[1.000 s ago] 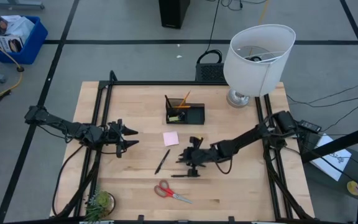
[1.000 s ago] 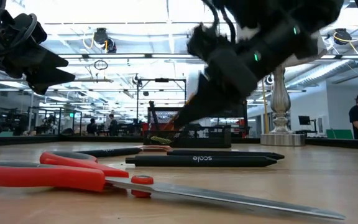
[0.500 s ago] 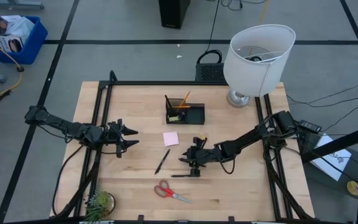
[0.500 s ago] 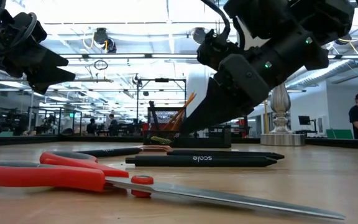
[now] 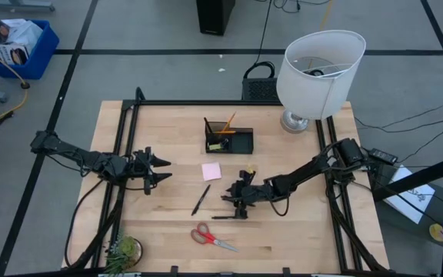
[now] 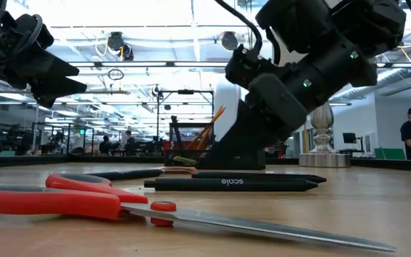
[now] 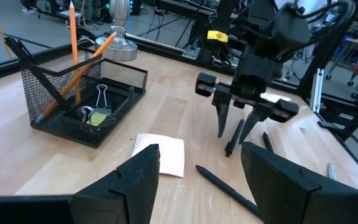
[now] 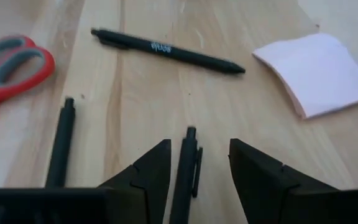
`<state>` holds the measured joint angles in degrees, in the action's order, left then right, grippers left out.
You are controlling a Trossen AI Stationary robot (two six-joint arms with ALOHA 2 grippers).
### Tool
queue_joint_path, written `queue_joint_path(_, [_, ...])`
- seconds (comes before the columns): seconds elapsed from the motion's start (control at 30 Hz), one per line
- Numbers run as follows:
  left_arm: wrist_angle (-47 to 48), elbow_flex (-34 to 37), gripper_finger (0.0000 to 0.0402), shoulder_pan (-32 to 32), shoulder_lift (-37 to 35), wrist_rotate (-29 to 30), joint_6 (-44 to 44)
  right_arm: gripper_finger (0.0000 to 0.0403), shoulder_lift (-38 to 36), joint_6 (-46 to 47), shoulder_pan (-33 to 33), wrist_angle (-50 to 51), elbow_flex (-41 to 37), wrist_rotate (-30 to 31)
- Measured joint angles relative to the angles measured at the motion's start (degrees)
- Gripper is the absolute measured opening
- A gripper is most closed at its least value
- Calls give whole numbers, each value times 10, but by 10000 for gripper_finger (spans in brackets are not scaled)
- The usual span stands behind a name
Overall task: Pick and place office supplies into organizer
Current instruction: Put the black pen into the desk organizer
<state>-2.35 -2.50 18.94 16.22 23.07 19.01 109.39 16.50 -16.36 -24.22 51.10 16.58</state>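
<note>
Right gripper (image 8: 194,163) down over a black pen (image 8: 184,167)
We see its fingers spread, straddling the pen on the table, nothing gripped; the organizer (image 5: 229,138) sits further back, left gripper (image 5: 162,170) open, waiting.

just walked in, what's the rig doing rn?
Tidying office supplies into the black mesh organizer, which already holds pencils and a binder clip. The right gripper is open, down at the table, its fingers either side of a black pen, not yet gripped. Two more pens, the pink sticky-note pad and the red scissors lie loose on the wood. The left gripper hangs open, off to its own side.
</note>
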Motion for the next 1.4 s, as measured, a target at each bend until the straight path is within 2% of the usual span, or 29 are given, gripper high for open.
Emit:
queue_joint_path(0.33, [0, 0, 230, 0, 0, 12, -7, 151, 0, -4, 0, 3, 0, 13])
queue_joint_path(0.77, [-8, 0, 230, 0, 6, 14, -7, 150, 76, -7, -2, 2, 58, -12])
queue_joint_path(1.4, [-7, 0, 230, 0, 6, 11, -7, 150, 71, 59, -6, 113, 57, -16])
